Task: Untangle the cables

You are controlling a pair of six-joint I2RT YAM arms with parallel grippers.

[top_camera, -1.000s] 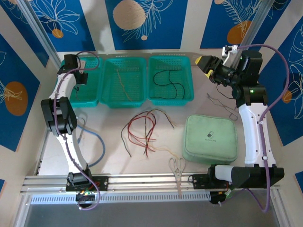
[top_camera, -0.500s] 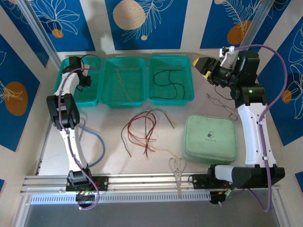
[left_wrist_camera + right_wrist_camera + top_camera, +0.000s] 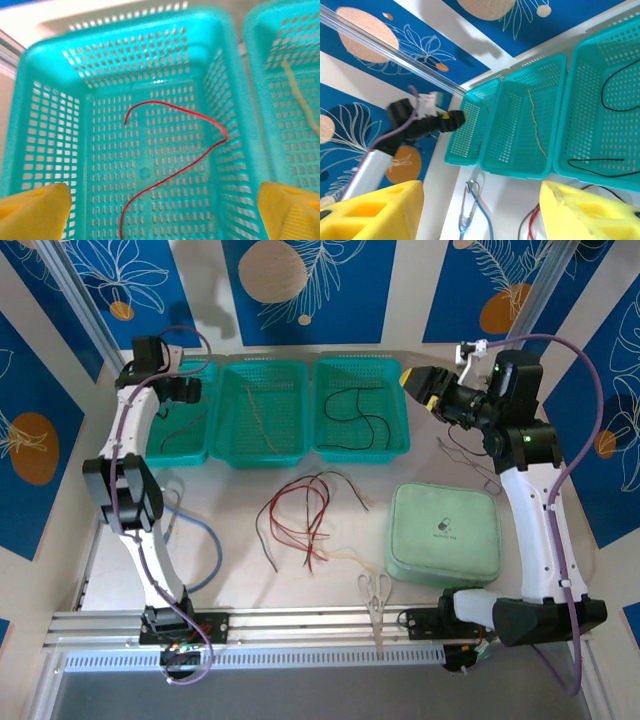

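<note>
Three teal baskets line the top of the overhead frame, one cable in each: a red cable point(image 3: 178, 430) in the left basket point(image 3: 200, 452), a yellow-tan cable point(image 3: 258, 418) in the middle basket point(image 3: 262, 462), a black cable point(image 3: 362, 418) in the right basket point(image 3: 362, 452). The rest of the cables point(image 3: 300, 515), red and black strands with one pale one, lie in a loose tangle on the table point(image 3: 240, 585) at mid-frame. They sit between the stethoscope point(image 3: 210, 540) at left and the green case point(image 3: 443, 532) at right, with scissors point(image 3: 375, 592) just below.

The left gripper point(image 3: 188, 390) hangs over the left basket at upper left; the right gripper point(image 3: 415, 380) hangs at upper right, beside the right basket's far corner. From overhead the gap between the fingers is hard to read.

The left wrist camera looks straight down into its basket. Its yellow fingers point(image 3: 35, 210) are parted wide in the two lower corners with nothing between them, and the red cable lies loose on the mesh floor, curling up the right wall. The right wrist camera looks across all three baskets, its fingers point(image 3: 375, 210) apart in the lower corners and holding nothing.
</note>
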